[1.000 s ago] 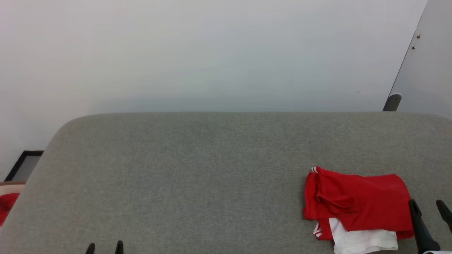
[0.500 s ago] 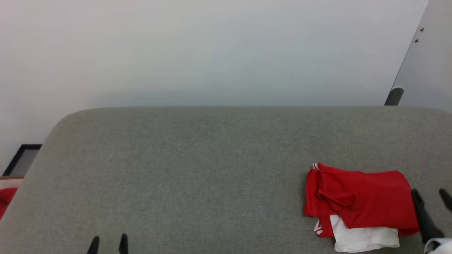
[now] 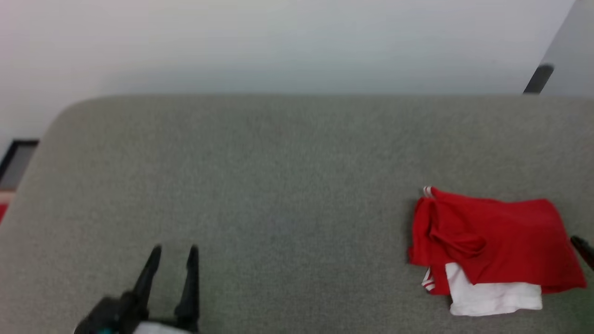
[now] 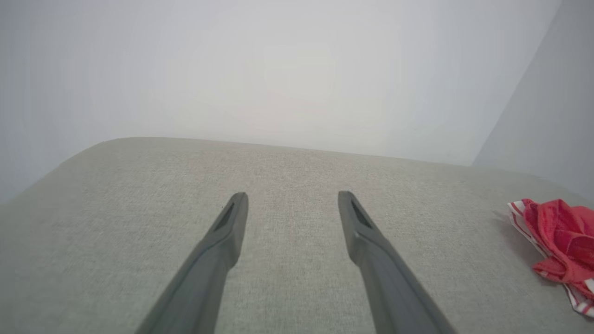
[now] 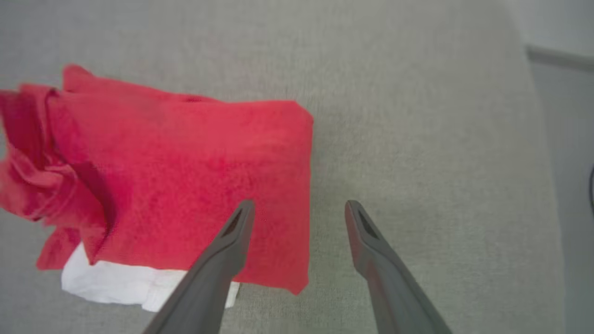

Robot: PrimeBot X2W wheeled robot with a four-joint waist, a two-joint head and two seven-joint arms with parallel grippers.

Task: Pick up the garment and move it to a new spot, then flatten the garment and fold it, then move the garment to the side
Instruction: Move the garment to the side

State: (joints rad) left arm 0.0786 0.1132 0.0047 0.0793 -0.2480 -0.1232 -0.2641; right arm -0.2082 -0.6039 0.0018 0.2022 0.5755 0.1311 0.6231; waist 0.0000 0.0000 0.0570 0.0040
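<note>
Head view: garment (image 3: 496,236) folded, rt side grey pad (image 3: 278,185); wall (image 3: 278,41), dark post (image 3: 538,79) behind.

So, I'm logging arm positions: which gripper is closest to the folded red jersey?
The right gripper, open astride the red jersey's edge. The left gripper is open above the grey upholstered surface, well apart from it.

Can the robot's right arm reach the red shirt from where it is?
Probably yes. The right pincer hangs open at the edge of the garment, partly over the red cloth, with nothing in between.
</note>
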